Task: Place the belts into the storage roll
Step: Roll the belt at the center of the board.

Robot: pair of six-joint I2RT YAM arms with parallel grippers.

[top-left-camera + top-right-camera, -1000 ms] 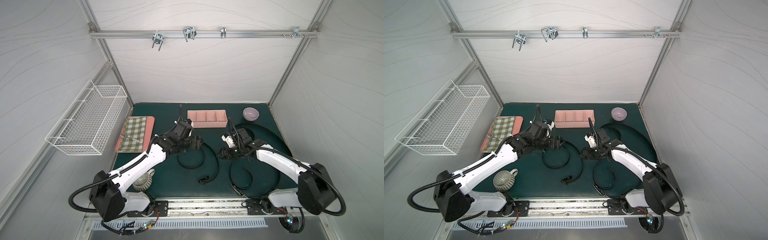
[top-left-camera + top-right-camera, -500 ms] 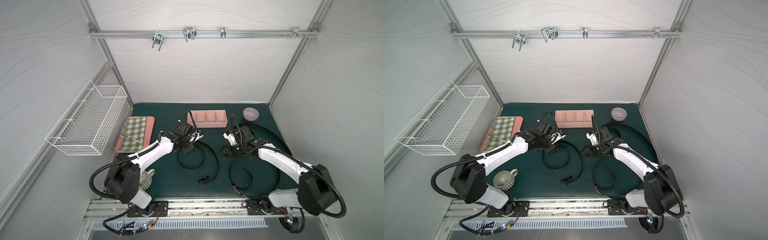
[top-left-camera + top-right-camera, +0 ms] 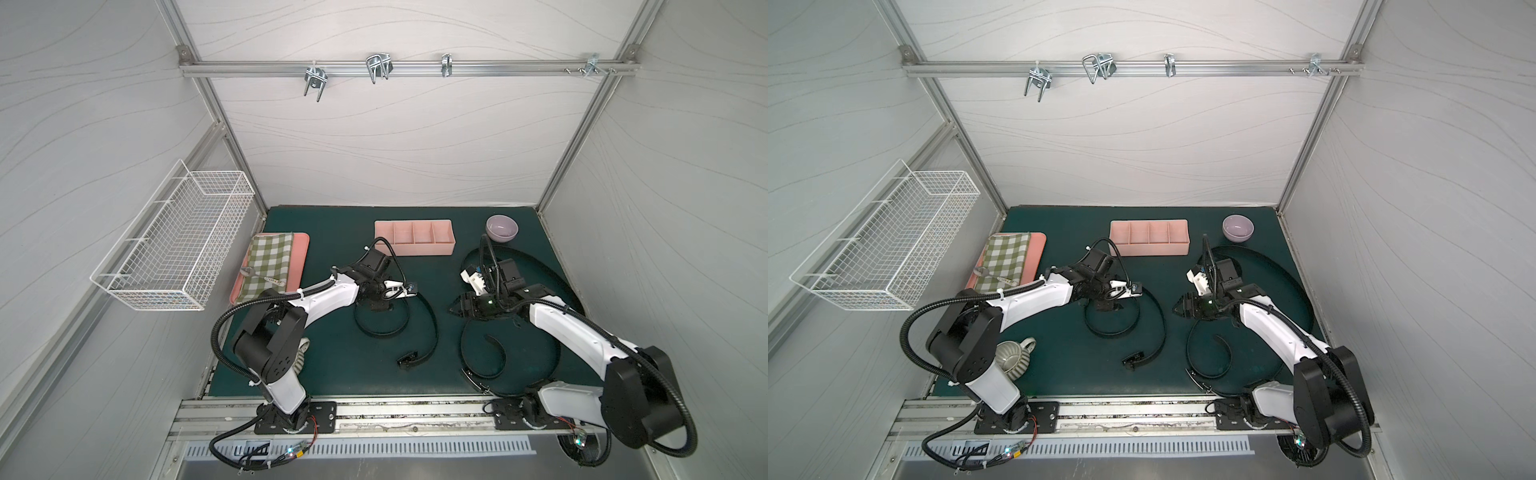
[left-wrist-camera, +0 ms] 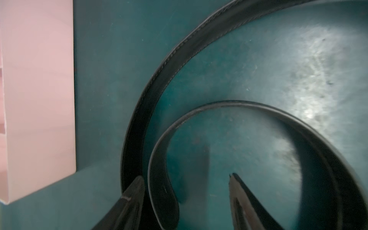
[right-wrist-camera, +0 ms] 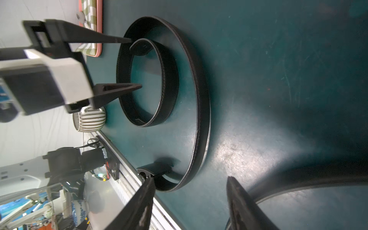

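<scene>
1. The left gripper (image 4: 185, 176) is spread around the belt (image 4: 161, 189) end, likely to coil it.
2. The right gripper (image 5: 190, 177) hangs spread, empty.
3. The storage roll (image 3: 419, 248), upper middle, is empty; the belt lies on the table (image 3: 332, 374).

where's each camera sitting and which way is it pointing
Top views: overhead at the near edge, looking down on the green mat; left arm, right arm whole.
Left wrist: on its arm, facing down at the spiralled belt near the pink organiser tray; open left gripper shows.
Right wrist: on its arm, looking across at that belt; open right gripper shows.
Shared: both wrist views catch that belt.
</scene>
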